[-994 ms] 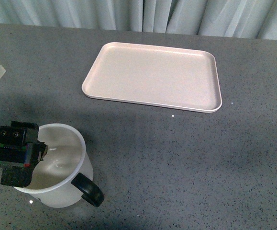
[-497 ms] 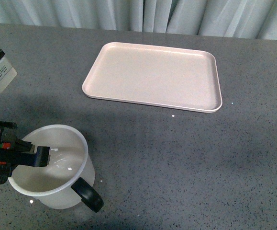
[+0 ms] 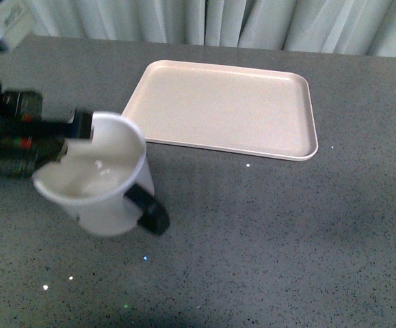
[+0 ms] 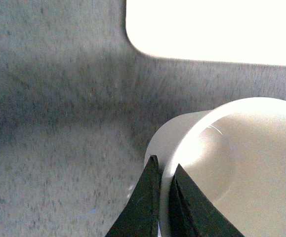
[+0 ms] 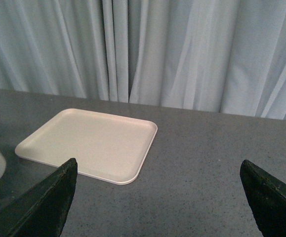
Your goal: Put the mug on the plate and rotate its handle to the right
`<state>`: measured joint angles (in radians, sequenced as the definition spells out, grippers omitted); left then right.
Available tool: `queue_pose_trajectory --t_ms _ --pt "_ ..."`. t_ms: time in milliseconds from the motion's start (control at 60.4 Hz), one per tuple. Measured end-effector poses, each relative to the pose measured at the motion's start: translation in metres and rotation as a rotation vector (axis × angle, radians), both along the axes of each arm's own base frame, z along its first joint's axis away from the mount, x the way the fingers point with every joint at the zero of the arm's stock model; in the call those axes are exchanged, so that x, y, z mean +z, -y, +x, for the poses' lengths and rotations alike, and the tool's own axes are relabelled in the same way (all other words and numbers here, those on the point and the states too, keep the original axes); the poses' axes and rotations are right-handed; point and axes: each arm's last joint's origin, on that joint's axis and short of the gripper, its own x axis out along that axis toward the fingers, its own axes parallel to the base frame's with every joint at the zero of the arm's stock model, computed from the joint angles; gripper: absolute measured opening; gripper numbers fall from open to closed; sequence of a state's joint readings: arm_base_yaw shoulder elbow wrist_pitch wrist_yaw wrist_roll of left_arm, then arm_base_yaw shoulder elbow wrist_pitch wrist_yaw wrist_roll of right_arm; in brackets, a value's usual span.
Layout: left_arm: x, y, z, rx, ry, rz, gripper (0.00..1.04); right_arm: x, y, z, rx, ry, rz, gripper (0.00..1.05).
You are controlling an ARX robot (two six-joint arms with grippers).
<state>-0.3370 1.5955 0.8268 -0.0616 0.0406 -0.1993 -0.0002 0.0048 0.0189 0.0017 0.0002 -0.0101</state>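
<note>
The white mug point(image 3: 105, 184) hangs tilted in the air above the grey table, left of the plate's near left corner, its black handle point(image 3: 148, 210) toward the camera and right. Its smiley face is hidden. My left gripper point(image 3: 80, 130) is shut on the mug's far left rim, one finger inside and one outside; the left wrist view shows the fingers point(image 4: 147, 197) pinching the rim of the mug point(image 4: 241, 163). The pale pink plate point(image 3: 225, 109) lies flat at the back centre and shows in the right wrist view point(image 5: 91, 143) too. My right gripper point(image 5: 157, 197) is open and empty, off to the right.
Grey speckled table point(image 3: 286, 232). Pale curtains point(image 3: 252, 20) hang along the table's far edge. A corner of the plate point(image 4: 207, 29) shows bright in the left wrist view.
My left gripper has lifted the mug off the table and carried it up and toward the plate. The mug now tilts. The plate has not moved.
</note>
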Motion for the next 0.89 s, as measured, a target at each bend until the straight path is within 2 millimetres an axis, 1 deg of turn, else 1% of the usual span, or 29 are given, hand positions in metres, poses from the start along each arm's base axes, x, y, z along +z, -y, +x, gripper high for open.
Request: queue_pose_trajectory --t_ms 33,83,116,166,199,249,282,331,447,563,696,729,895 --pt "0.002 0.003 0.007 0.002 0.004 -0.002 0.02 0.0 0.0 0.0 0.0 0.0 0.0 0.96" --pt "0.008 0.01 0.026 0.002 0.013 -0.009 0.02 0.0 0.0 0.0 0.0 0.0 0.0 0.96" --pt "0.009 0.014 0.033 0.0 0.014 -0.011 0.02 0.0 0.0 0.0 0.0 0.0 0.0 0.96" --pt "0.014 0.024 0.051 -0.01 0.023 -0.014 0.02 0.0 0.0 0.0 0.0 0.0 0.0 0.96" --pt "0.015 0.028 0.057 -0.015 0.021 -0.014 0.02 0.0 0.0 0.0 0.0 0.0 0.0 0.96" --pt "0.019 0.04 0.073 -0.028 0.024 -0.016 0.02 0.0 0.0 0.0 0.0 0.0 0.0 0.96" --pt "0.02 0.045 0.079 -0.035 0.025 -0.016 0.02 0.0 0.0 0.0 0.0 0.0 0.0 0.96" --pt "0.021 0.057 0.094 -0.049 0.023 -0.015 0.02 0.0 0.0 0.0 0.0 0.0 0.0 0.96" --pt "0.02 0.079 0.117 -0.075 0.015 -0.013 0.02 0.0 0.0 0.0 0.0 0.0 0.0 0.96" --pt "0.015 0.096 0.132 -0.089 -0.002 -0.012 0.02 0.0 0.0 0.0 0.0 0.0 0.0 0.96" --pt "0.008 0.107 0.142 -0.09 -0.019 -0.014 0.02 0.0 0.0 0.0 0.0 0.0 0.0 0.96" --pt "0.008 0.108 0.143 -0.089 -0.022 -0.016 0.02 0.0 0.0 0.0 0.0 0.0 0.0 0.96" --pt "-0.011 0.116 0.146 -0.091 -0.073 -0.002 0.02 0.0 0.0 0.0 0.0 0.0 0.0 0.96"
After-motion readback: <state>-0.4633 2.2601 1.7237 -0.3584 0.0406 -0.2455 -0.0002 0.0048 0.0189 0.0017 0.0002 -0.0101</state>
